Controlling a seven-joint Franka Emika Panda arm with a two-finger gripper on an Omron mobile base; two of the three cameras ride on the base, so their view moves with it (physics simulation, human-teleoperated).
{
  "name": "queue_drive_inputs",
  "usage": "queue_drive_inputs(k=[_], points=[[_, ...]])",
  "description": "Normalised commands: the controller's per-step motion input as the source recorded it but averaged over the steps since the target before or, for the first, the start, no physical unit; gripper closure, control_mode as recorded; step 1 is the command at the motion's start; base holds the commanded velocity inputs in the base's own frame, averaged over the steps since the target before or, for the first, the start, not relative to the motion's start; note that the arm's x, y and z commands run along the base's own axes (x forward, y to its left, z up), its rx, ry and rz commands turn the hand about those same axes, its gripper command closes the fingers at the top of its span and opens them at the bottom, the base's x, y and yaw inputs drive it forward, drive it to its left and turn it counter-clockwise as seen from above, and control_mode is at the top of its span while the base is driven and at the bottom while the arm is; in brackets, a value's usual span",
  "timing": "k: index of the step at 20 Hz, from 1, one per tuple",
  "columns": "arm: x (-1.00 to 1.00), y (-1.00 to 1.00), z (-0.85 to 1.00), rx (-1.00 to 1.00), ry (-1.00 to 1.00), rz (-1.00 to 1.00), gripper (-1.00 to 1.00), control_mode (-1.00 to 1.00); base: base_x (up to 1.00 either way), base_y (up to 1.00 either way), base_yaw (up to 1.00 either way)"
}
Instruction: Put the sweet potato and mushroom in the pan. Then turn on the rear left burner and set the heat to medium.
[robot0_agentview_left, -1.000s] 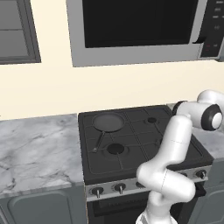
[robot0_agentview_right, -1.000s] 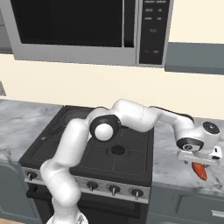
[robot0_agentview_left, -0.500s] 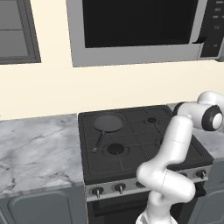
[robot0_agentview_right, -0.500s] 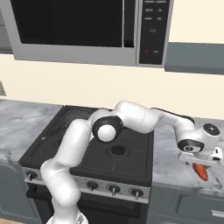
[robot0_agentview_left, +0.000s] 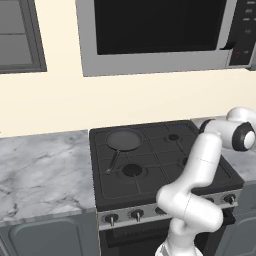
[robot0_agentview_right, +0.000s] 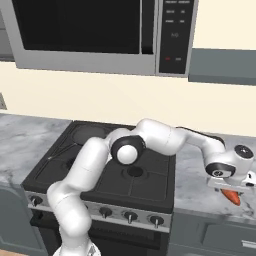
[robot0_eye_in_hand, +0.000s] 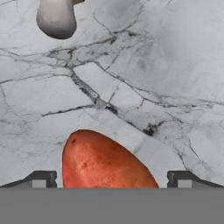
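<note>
The orange-red sweet potato (robot0_eye_in_hand: 103, 162) lies on the marble counter, right between my two fingertips in the hand view; in the right base view its tip (robot0_agentview_right: 233, 196) pokes out under the hand. My gripper (robot0_eye_in_hand: 111, 179) is open, straddling the tuber with its jaws apart from it, and sits low over the counter right of the stove (robot0_agentview_right: 231, 189). The mushroom (robot0_eye_in_hand: 56, 17) lies further ahead at the top left of the hand view, whitish stem showing. The dark pan (robot0_agentview_left: 123, 140) rests on the rear left burner, handle pointing toward the front.
The black stove (robot0_agentview_left: 150, 170) has a row of knobs (robot0_agentview_right: 130, 216) along its front edge. Marble counter (robot0_agentview_left: 40, 170) runs on both sides. A microwave (robot0_agentview_left: 160, 30) hangs above the stove. My arm stretches across the stove's right half.
The hand has sunk slightly lower over the sweet potato. The sweet potato has shifted and turned slightly too. Nothing else has moved.
</note>
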Motion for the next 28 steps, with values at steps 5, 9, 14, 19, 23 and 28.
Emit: queue_drive_inputs(k=[5,9,14,19,23,28], points=[[0.00,0.00,-0.13,0.00,0.07,0.00,-1.00,-1.00,0.00,0.00,0.00],[0.00,0.00,-0.05,0.00,0.04,0.00,1.00,-1.00,0.00,0.00,0.00],[-0.07,0.07,0.01,0.00,-0.01,0.00,1.00,-1.00,0.00,0.00,0.00],[-0.58,0.85,0.40,-0.04,-0.15,0.06,1.00,-1.00,0.00,0.00,0.00],[-0.46,1.00,0.64,-0.11,-0.06,0.11,1.00,-1.00,0.00,0.00,0.00],[-0.09,1.00,0.62,-0.14,0.00,0.05,1.00,-1.00,0.00,0.00,0.00]])
